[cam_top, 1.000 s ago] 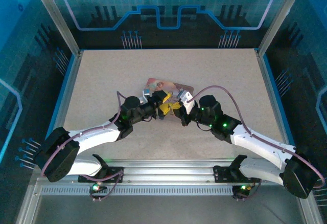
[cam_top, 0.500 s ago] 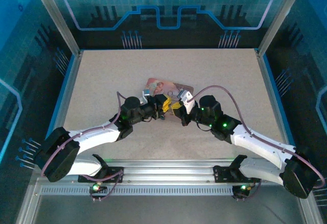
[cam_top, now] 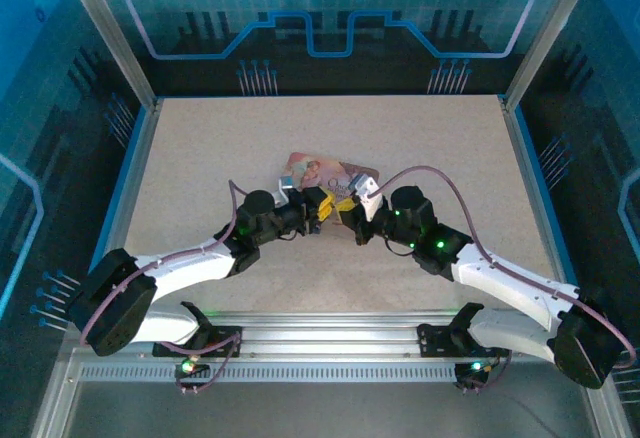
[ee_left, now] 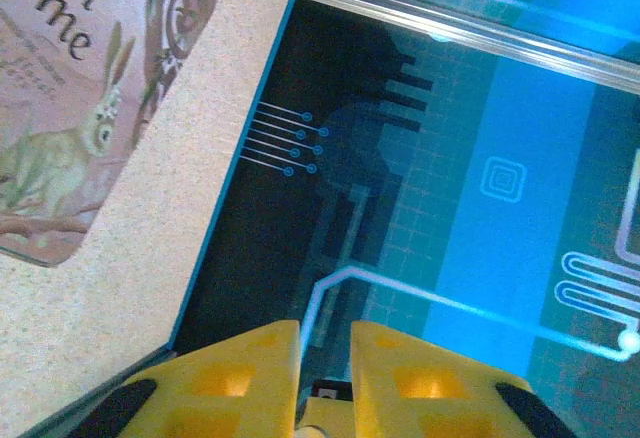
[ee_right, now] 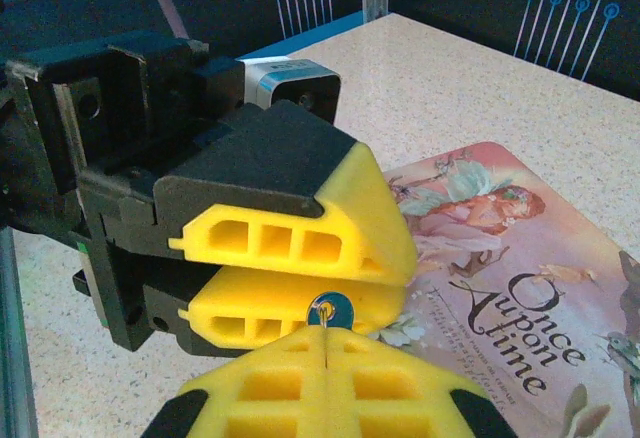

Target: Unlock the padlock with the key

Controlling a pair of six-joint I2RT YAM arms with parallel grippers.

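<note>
— What's closest to us?
— The two arms, bent in from the near edge until the left gripper (cam_top: pixel 320 209) and right gripper (cam_top: pixel 347 211) meet tip to tip at mid-table.
— How are the right jaws?
— Pressed together, pinching the key (ee_right: pixel 327 309). Its small round head, with a hole in it, stands up out of the seam between the yellow fingers (ee_right: pixel 290 388). It sits right against the lower finger of the left gripper.
— And the left?
— Its jaws are close. From the right wrist camera one finger sits stacked on the other, and from its own camera a thin slit shows between them. Whether the padlock sits in that slit I can't tell.
— And behind them?
— The pink tin (cam_top: pixel 335 170), lying flat on the table (cam_top: pixel 230 138) just beyond the fingertips. It's picture side up, with a rabbit and the words "Once Upon a Time". Past it, speckled tabletop runs to the far edge.
</note>
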